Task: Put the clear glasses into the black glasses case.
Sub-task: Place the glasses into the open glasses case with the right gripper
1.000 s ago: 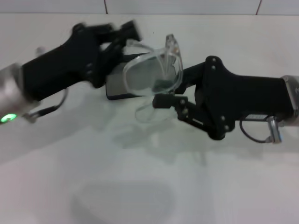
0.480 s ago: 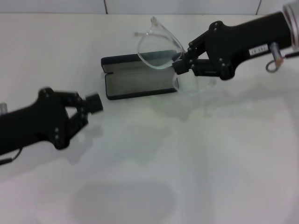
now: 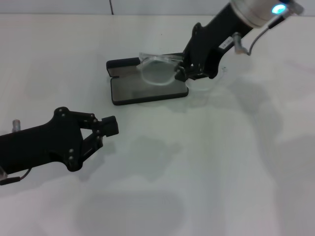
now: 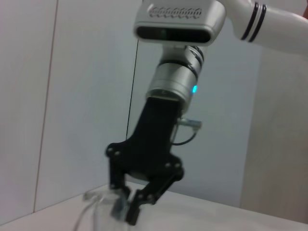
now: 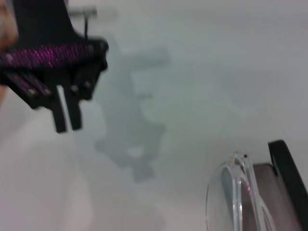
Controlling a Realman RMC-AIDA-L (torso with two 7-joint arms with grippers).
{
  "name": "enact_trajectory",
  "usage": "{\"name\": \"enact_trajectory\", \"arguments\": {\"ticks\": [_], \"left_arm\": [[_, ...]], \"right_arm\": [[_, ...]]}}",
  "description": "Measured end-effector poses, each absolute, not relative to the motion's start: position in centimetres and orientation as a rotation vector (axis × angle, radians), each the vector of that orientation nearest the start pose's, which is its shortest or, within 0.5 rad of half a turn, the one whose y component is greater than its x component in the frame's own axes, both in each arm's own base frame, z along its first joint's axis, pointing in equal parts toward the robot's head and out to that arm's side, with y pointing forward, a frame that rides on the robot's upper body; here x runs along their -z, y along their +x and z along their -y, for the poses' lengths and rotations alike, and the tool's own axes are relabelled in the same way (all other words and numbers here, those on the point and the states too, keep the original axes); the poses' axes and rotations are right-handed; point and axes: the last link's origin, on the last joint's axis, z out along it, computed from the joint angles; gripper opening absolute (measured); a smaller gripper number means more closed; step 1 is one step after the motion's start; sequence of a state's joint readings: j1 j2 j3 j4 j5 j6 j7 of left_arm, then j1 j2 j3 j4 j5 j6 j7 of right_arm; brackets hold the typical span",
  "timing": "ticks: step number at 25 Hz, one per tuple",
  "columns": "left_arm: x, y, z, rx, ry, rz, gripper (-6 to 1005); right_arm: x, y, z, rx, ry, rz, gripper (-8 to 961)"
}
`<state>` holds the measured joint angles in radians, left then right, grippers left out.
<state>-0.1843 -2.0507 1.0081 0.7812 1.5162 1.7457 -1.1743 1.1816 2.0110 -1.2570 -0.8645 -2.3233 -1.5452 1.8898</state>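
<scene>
White table (image 3: 221,162): right gripper (image 3: 180,72) pinches the clear glasses (image 3: 156,70) lengthwise over the open black glasses case (image 3: 147,91), perhaps touching; left gripper (image 3: 109,126), closed, rests well apart.

Right arm, black forearm with silver wrist, reaches in from two o'clock; its black right gripper (image 3: 180,72) points to eight o'clock, fingers pinched. Black left gripper (image 3: 109,126) low at eight o'clock, fingers together.

Setting: bare test room or lab; plain white worktop (image 3: 206,162), pale panelled wall (image 4: 72,96) behind, no furnishings visible.
</scene>
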Motion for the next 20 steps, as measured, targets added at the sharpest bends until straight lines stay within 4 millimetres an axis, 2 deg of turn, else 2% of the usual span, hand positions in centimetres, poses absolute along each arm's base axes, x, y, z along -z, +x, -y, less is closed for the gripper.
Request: {"name": "enact_trajectory", "arguments": {"ticks": [3, 9, 20], "left_arm": [[-2.2, -27.6, -24.5, 1.04, -2.644, 0.369, 93], [-2.0, -27.6, -24.4, 1.04, -2.647, 0.372, 95], [-1.8, -27.0, -24.9, 1.049, -2.656, 0.346, 99]], "right_arm": [[3.5, 2.9, -41.6, 0.469, -3.04, 0.237, 100], [5.4, 3.5, -42.4, 0.544, -2.94, 0.331, 100], [7.6, 4.7, -42.8, 0.512, -2.871, 0.387, 99]]}}
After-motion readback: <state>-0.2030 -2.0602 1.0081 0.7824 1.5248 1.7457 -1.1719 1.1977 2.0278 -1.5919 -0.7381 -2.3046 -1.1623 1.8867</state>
